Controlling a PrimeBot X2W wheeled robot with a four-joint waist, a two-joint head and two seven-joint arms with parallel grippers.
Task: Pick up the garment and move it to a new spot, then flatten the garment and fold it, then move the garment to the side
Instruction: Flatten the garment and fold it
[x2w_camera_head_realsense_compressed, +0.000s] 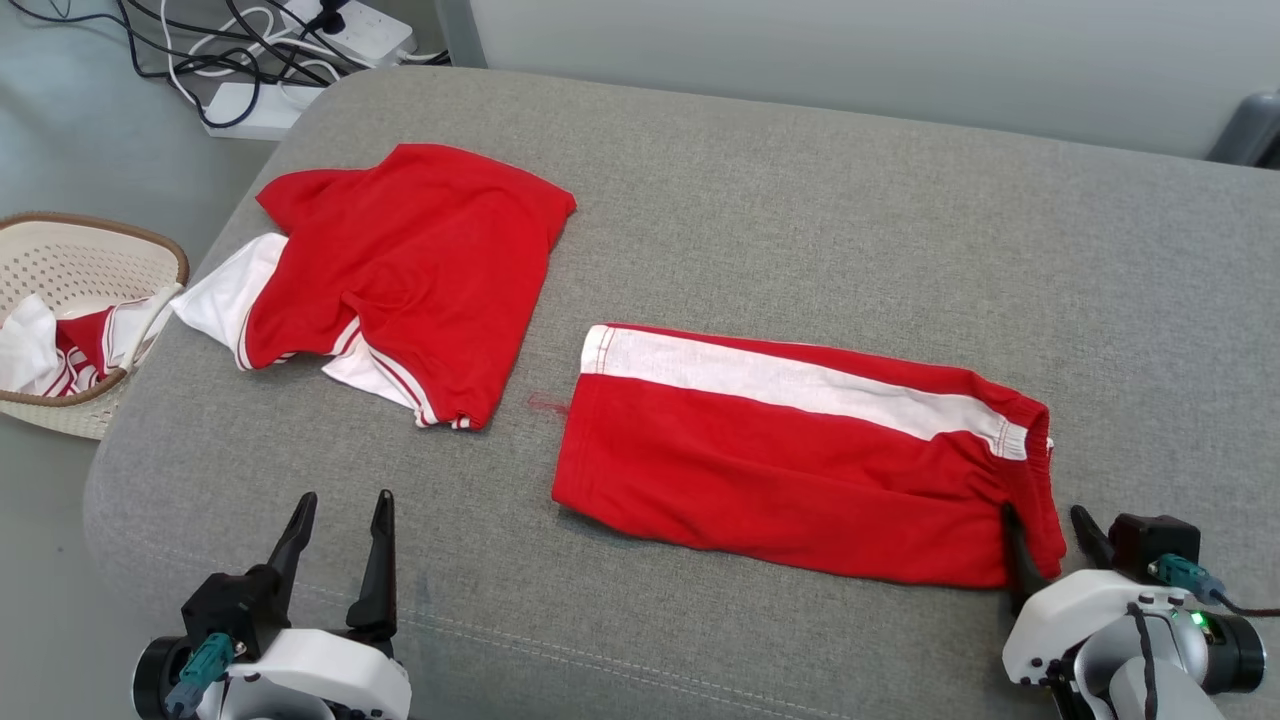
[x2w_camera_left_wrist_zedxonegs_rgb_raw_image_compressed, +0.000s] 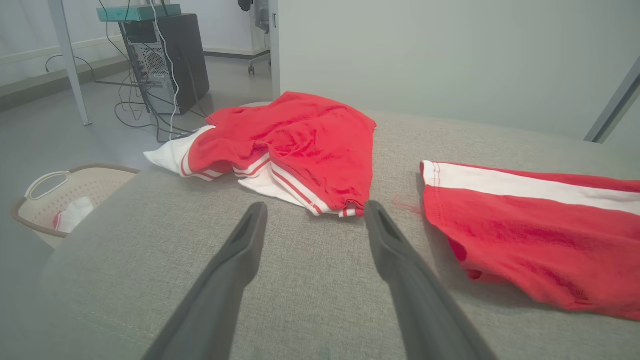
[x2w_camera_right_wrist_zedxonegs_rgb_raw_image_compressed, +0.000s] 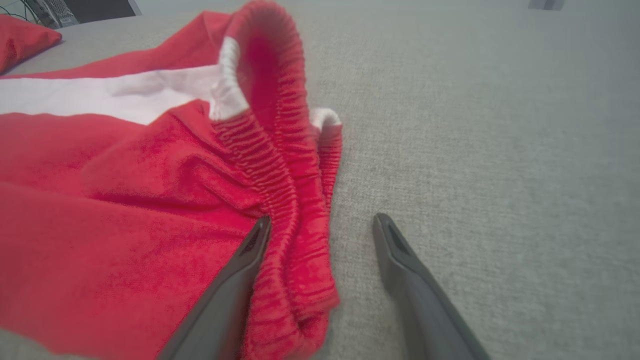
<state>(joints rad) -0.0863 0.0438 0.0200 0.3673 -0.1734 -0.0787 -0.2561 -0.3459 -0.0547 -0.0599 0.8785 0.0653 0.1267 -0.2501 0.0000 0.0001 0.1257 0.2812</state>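
Right gripper (x2w_camera_head_realsense_compressed: 1043, 512), jaws apart, straddles the waistband (x2w_camera_head_realsense_compressed: 1030, 440) corner; red shorts (x2w_camera_head_realsense_compressed: 780, 470) stretch lengthwise to its left.

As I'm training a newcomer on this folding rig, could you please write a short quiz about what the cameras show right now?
1. True or false: the open right pincer straddles the waistband of the red shorts.
2. What lies in the basket? A) red-and-white clothing B) cables C) a shoe
3. Which garment lies nearer the left pincer?
Key: 1 true; 2 A; 3 the red shirt.
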